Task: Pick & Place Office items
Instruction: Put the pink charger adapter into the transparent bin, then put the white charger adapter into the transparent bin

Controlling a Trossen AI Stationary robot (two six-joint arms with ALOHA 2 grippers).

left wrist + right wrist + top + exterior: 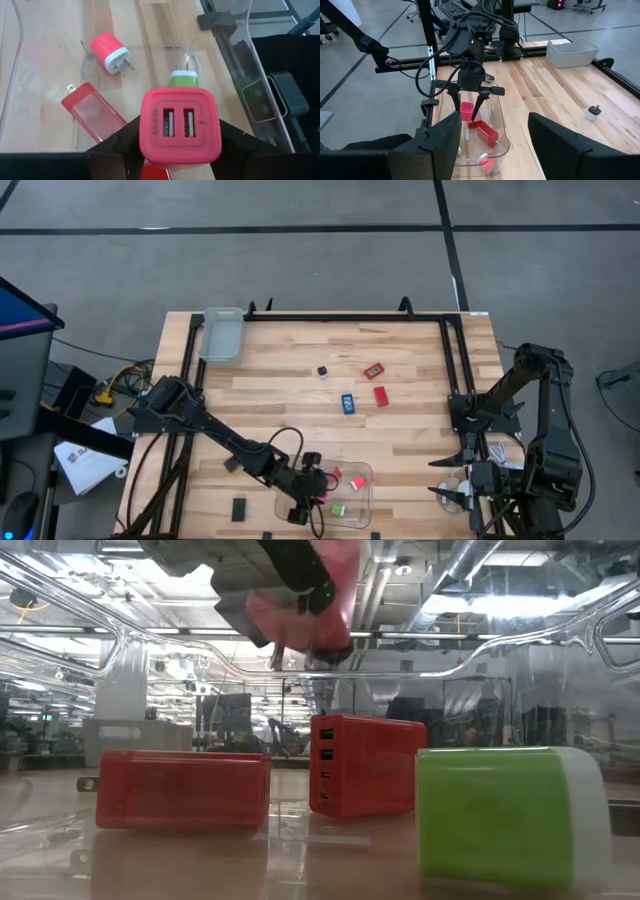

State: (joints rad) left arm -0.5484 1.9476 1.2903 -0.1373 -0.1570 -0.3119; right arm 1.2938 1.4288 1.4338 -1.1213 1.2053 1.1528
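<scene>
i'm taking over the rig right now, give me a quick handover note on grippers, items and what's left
Left gripper: letting go of a red square dual-USB charger above the clear plastic tray at the table's near edge.
Right gripper: open, idle at the right edge.
In the tray: two red blocks, a pink-and-white plug, a green-and-white plug.
Left on the wood: blue piece, two red blocks, a small dark-and-white bit, a flat black rectangle.
Next, probably: finish releasing the charger, then fetch those.
</scene>
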